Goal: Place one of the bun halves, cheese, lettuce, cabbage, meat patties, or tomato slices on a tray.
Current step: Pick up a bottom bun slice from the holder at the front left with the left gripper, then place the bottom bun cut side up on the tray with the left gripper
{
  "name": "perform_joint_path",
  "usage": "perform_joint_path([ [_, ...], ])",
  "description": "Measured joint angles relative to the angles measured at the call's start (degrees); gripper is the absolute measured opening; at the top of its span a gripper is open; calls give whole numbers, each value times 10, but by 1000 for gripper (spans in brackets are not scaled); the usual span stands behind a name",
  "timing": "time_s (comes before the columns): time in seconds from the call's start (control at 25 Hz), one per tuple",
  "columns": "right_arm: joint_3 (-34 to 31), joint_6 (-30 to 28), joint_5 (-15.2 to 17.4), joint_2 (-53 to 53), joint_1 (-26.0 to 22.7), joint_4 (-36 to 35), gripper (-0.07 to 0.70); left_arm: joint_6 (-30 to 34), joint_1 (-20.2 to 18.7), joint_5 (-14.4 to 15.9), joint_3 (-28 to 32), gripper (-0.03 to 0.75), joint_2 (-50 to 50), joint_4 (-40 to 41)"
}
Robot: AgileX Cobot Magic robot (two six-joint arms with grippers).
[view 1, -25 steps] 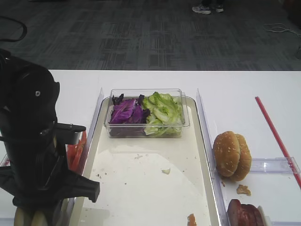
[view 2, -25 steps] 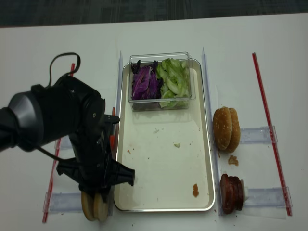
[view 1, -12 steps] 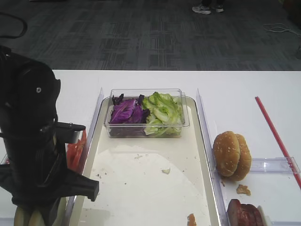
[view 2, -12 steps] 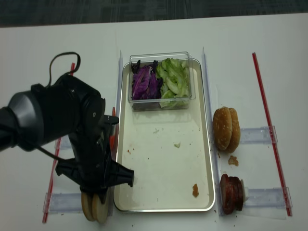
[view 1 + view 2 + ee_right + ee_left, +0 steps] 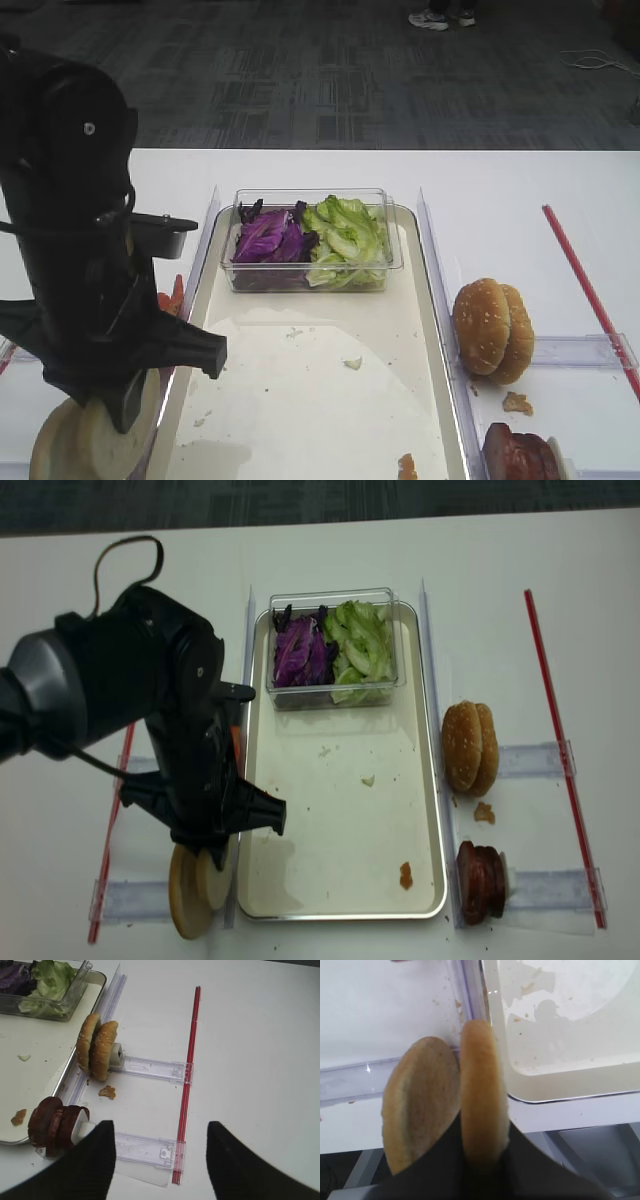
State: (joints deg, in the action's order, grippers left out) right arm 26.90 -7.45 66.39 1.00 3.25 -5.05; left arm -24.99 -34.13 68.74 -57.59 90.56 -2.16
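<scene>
My left gripper (image 5: 482, 1132) is shut on a pale bun half (image 5: 479, 1085), held on edge just left of the tray's near corner rim (image 5: 560, 1097). A second bun half (image 5: 417, 1105) leans beside it, outside the jaws. From above, the held bun half (image 5: 216, 873) hangs under the black arm next to the tray (image 5: 340, 810). Lettuce (image 5: 362, 650) and cabbage (image 5: 298, 652) fill a clear box on the tray's far end. Meat patties (image 5: 482, 880) stand at the right. Tomato slices (image 5: 235, 748) peek from behind the left arm. Cheese is out of view. My right gripper (image 5: 160, 1127) is open above the table.
Two sesame buns (image 5: 470, 748) stand on edge right of the tray in a clear plastic rail (image 5: 150, 1067). A red strip (image 5: 189, 1060) runs along the table further right. Crumbs (image 5: 406, 875) lie on the tray liner.
The left gripper has closed on the right-hand bun half and the arm has risen, lifting it a little; the other bun half now leans outward.
</scene>
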Motion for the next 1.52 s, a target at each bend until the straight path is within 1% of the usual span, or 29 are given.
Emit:
perform_joint_path([
  [0.2, 0, 1, 0, 0, 0, 0, 427, 5, 0, 4, -9, 60, -31, 2],
  [0.36, 0, 1, 0, 0, 0, 0, 427, 8, 0, 4, -9, 60, -33, 2],
  [0.6, 0, 1, 0, 0, 0, 0, 427, 13, 0, 5, -9, 60, -33, -21],
  [0.72, 0, 1, 0, 0, 0, 0, 427, 29, 0, -5, -9, 58, -33, -32],
  [0.96, 0, 1, 0, 0, 0, 0, 427, 88, 0, -68, -9, 57, -33, -85],
  [1.08, 0, 1, 0, 0, 0, 0, 427, 114, 0, -93, -9, 57, -33, -108],
  [1.2, 0, 1, 0, 0, 0, 0, 427, 141, 0, -111, -9, 57, -25, -131],
  [1.28, 0, 1, 0, 0, 0, 0, 427, 164, 0, -130, -1, 57, -14, -154],
  [1.36, 0, 1, 0, 0, 0, 0, 427, 199, 2, -151, 14, 57, -6, -193],
  [1.52, 0, 1, 0, 0, 0, 0, 427, 294, 25, -169, 34, 57, 10, -291],
])
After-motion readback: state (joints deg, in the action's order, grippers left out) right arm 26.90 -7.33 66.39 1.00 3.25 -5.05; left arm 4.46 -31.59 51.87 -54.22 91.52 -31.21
